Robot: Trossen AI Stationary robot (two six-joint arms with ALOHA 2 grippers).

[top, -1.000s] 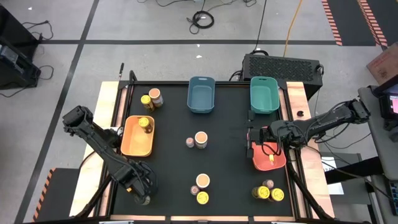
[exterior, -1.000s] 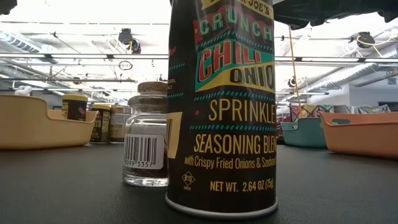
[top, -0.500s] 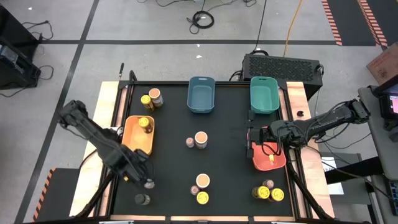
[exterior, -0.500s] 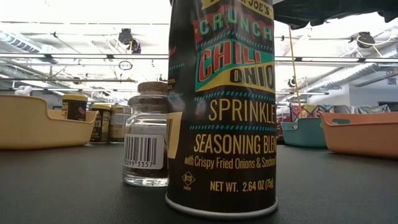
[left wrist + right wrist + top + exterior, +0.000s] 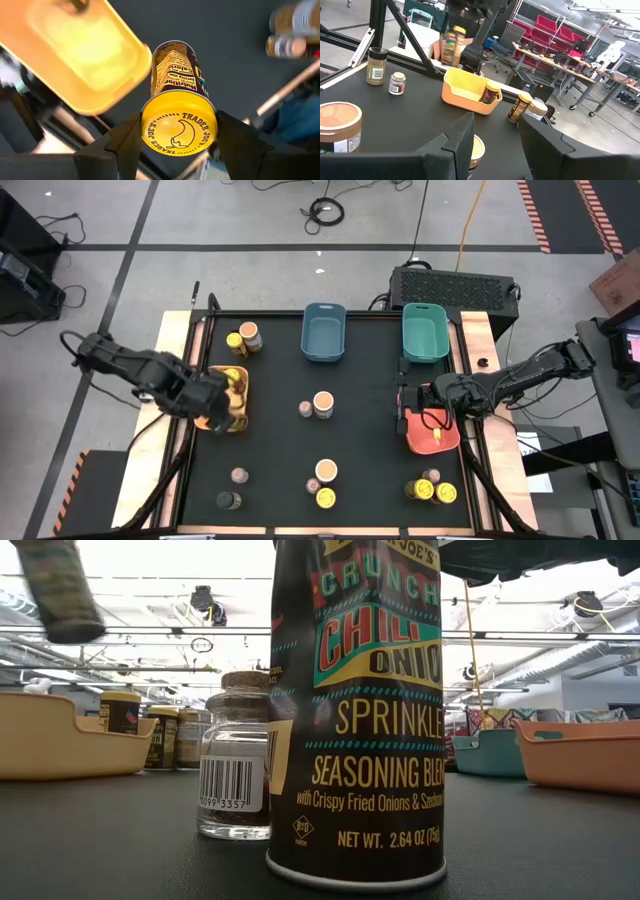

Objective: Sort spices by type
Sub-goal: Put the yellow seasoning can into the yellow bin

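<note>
My left gripper (image 5: 218, 410) hangs over the near end of the orange bin (image 5: 210, 385), shut on a yellow-lidded spice jar (image 5: 179, 125). The same jar shows blurred in the low view (image 5: 58, 588) and the right wrist view (image 5: 451, 46). Another yellow-lidded jar (image 5: 235, 378) stands inside the bin. My right gripper (image 5: 404, 408) waits open and level beside the red bin (image 5: 434, 434), nothing between its fingers (image 5: 454, 145). Other jars stand in small groups on the black table. My left gripper pinches the jar between its two fingers, on opposite sides of the yellow lid (image 5: 150, 107). The fingers come from above, pointing steeply down. The jar hangs lid up, slightly tilted, lifted clear over the table beside the bin's corner (image 5: 144, 54).
The blue bin (image 5: 324, 332) and teal bin (image 5: 425, 332) stand at the far edge. Jars stand at far left (image 5: 244, 338), centre (image 5: 322, 404), near centre (image 5: 325, 484), near right (image 5: 432, 490) and near left (image 5: 233, 488). A tall chili-onion jar (image 5: 355, 710) fills the low view.
My left gripper has risen from the near left corner and gone toward the far edge, to above the orange bin, turning as it went. The yellow-lidded jar has travelled with it, lifted clear, and now shows at the top of the low view. The pinkish-topped and olive jars stay behind.
</note>
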